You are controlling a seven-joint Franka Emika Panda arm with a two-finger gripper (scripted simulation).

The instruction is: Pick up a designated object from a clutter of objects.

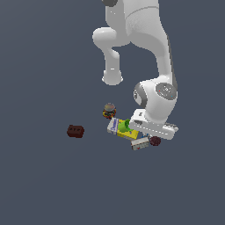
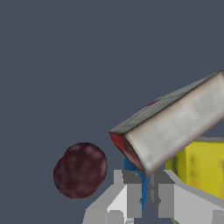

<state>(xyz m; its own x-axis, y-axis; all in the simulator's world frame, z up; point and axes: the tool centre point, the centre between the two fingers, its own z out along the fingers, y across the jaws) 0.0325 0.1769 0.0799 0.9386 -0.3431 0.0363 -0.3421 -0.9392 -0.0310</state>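
The designated object point(image 2: 143, 189) is a tiny bright-blue piece. In the wrist view it stands between my two fingers, partly hidden under the end of the white-and-maroon bar point(image 2: 175, 127). My gripper point(image 2: 147, 194) has its fingers drawn close on either side of the blue piece and looks shut on it. In the exterior view my gripper point(image 1: 149, 134) is low over the clutter's right end, and the hand hides most of the blue piece. The bar point(image 1: 139, 143) lies just in front of the hand.
A dark maroon ball point(image 2: 80, 169) lies beside the fingers; it also shows in the exterior view point(image 1: 155, 140). The yellow-and-white box point(image 1: 118, 128) with the green cup point(image 1: 125, 125), a small round jar point(image 1: 109, 110) and a dark red brick point(image 1: 75, 131) lie toward the exterior view's left. No white ball shows.
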